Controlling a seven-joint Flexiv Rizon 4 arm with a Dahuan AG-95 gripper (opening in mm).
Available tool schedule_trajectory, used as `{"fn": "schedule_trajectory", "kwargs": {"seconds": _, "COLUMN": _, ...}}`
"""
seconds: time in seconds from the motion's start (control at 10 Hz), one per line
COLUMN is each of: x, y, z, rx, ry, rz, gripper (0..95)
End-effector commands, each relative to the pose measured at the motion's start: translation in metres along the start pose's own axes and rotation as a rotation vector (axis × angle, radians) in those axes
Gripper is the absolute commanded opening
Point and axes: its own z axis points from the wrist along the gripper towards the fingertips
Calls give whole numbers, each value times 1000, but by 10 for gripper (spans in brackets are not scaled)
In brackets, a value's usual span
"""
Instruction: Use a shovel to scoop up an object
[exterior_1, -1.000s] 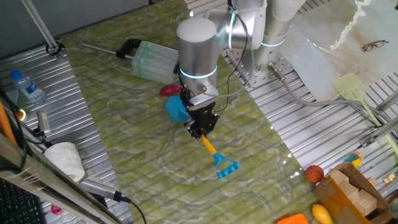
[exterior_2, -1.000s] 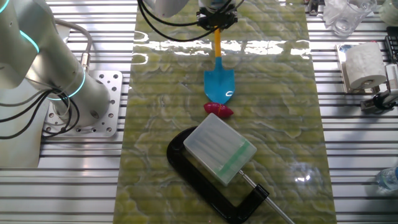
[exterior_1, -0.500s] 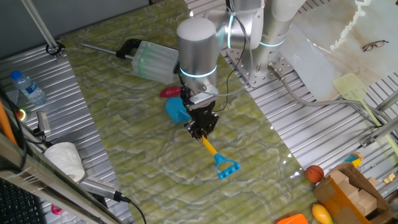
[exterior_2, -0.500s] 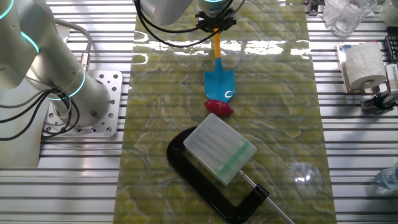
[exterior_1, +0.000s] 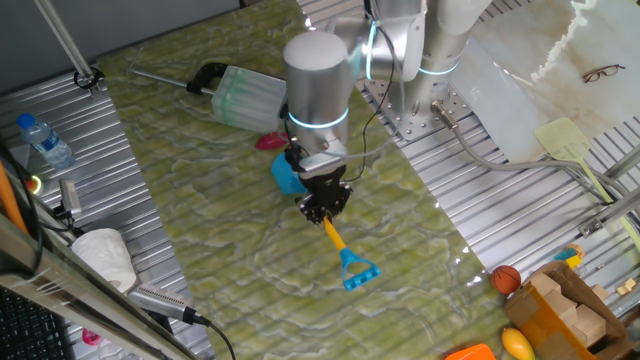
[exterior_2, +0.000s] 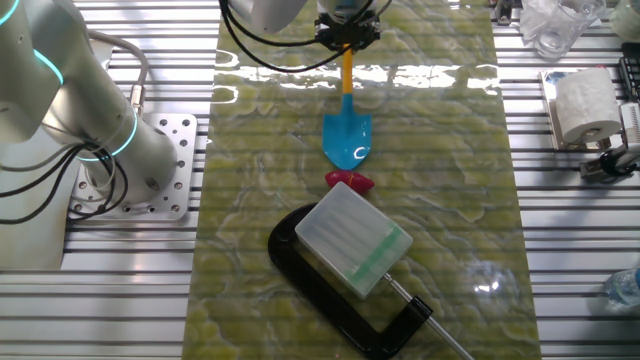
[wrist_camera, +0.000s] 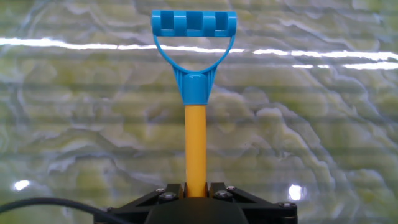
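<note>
My gripper is shut on the yellow shaft of the shovel. The shovel's blue blade points at the object, a small dark red oval on the green mat, with the blade tip right by it. In one fixed view the object peeks out behind the arm's wrist, beside the blade. The hand view shows the yellow shaft clamped between the black jaws of my gripper, with the blue D-shaped end beyond.
A pale translucent box resting on a black C-clamp lies just behind the object. Off the mat are a paper roll, a water bottle, an orange ball and wooden blocks. My own base stands on the metal table.
The shovel blade is still right by the red object. The red object has shifted a little toward the box.
</note>
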Motion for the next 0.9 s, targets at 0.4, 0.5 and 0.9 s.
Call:
{"fn": "schedule_trajectory", "kwargs": {"seconds": 0.4, "x": -1, "y": 3, "z": -3, "rx": -7, "ry": -59, "rz": 140, "gripper": 0}}
{"fn": "schedule_trajectory", "kwargs": {"seconds": 0.5, "x": -1, "y": 3, "z": -3, "rx": -7, "ry": -61, "rz": 130, "gripper": 0}}
{"fn": "schedule_trajectory", "kwargs": {"seconds": 0.9, "x": -9, "y": -9, "z": -8, "rx": -7, "ry": -77, "rz": 35, "gripper": 0}}
